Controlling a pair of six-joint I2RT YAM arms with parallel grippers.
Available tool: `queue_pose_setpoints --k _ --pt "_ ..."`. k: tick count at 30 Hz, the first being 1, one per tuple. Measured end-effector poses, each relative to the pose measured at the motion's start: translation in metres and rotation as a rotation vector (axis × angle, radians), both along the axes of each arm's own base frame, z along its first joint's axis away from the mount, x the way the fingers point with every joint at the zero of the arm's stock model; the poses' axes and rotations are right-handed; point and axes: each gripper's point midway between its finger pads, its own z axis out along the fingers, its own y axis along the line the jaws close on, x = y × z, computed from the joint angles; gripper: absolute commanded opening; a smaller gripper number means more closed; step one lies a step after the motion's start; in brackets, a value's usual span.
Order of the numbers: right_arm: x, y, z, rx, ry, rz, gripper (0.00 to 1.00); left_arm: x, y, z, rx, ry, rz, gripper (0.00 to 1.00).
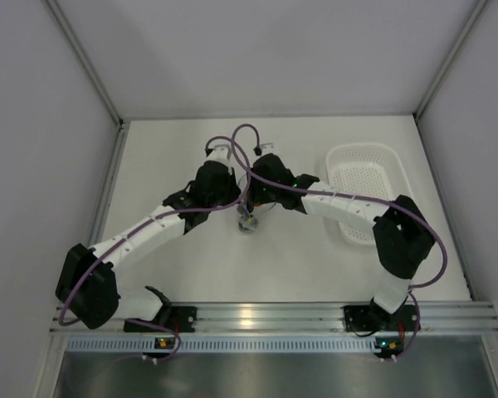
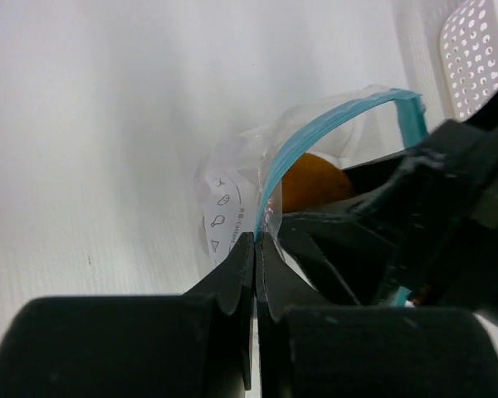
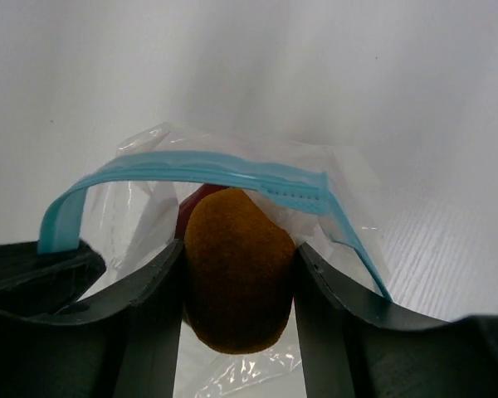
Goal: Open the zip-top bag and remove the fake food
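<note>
The clear zip-top bag (image 1: 248, 220) hangs open between both grippers at the table's middle, its light blue zip strip (image 3: 191, 168) spread into a loop. My left gripper (image 2: 257, 240) is shut on the bag's edge at the zip strip (image 2: 315, 133). My right gripper (image 3: 239, 257) reaches inside the bag's mouth and is shut on the orange toy piece (image 3: 235, 269), which also shows in the left wrist view (image 2: 313, 184). A dark maroon piece (image 3: 192, 203) sits just behind it in the bag. The purple-black piece is hidden.
A white perforated basket (image 1: 368, 186) stands at the right of the table; its corner shows in the left wrist view (image 2: 475, 54). White walls enclose the table on three sides.
</note>
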Motion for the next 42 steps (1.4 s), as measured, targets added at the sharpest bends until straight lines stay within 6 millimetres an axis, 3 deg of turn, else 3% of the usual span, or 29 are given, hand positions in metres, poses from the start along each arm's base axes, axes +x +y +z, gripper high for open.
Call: queue_pose_setpoints --k 12,18,28,31,35,38,42 --pt "-0.023 -0.007 0.066 0.086 -0.053 0.103 0.39 -0.001 0.003 0.003 0.008 -0.006 0.004 0.00" --pt "-0.039 -0.011 0.083 0.189 -0.032 0.183 0.37 -0.003 0.002 0.001 -0.003 0.005 0.008 0.00" --pt "-0.064 -0.011 0.087 0.346 0.051 0.324 0.33 -0.001 0.006 -0.011 0.004 0.033 0.050 0.00" --pt "-0.063 -0.017 0.087 0.360 0.064 0.335 0.34 -0.002 0.007 -0.018 0.008 0.051 0.060 0.00" --pt "-0.063 -0.020 0.083 0.335 0.061 0.352 0.24 -0.002 0.006 -0.023 0.006 0.068 0.067 0.00" --pt "-0.064 -0.024 0.076 0.319 0.059 0.349 0.24 -0.002 0.006 -0.024 0.001 0.072 0.071 0.00" --pt "-0.061 -0.042 0.063 0.267 0.054 0.282 0.25 -0.002 0.006 -0.024 -0.001 0.073 0.073 0.00"
